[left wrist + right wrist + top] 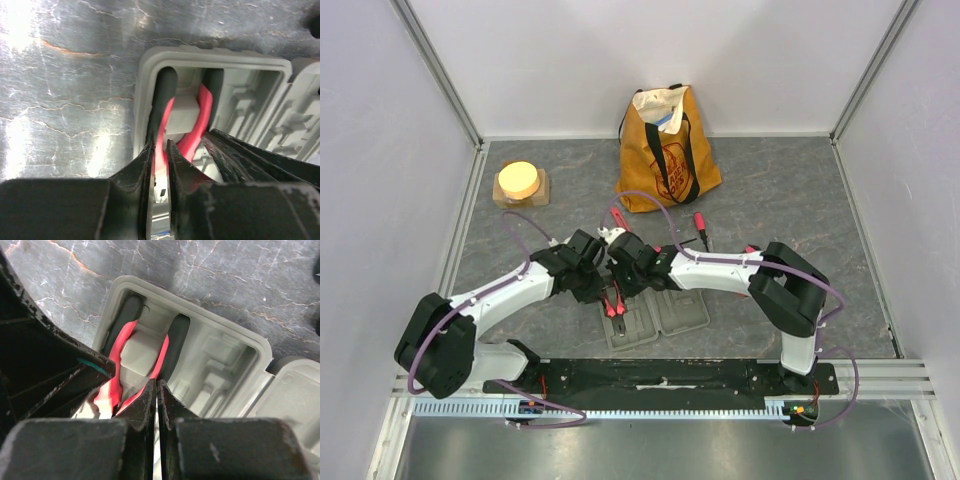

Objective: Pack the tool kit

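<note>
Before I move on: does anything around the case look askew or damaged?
Nothing stands out. The pliers lie in the open case, handles either side of a moulded block; no damage or spill shows. A screwdriver lies loose beyond it.

The top camera looked down on the case (682,312) from afar; both wrist cameras closely faced its pliers (202,107) slot.

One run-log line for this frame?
pliers: in open case | left gripper: barely parted, at pliers | right gripper: shut, over pliers
</note>
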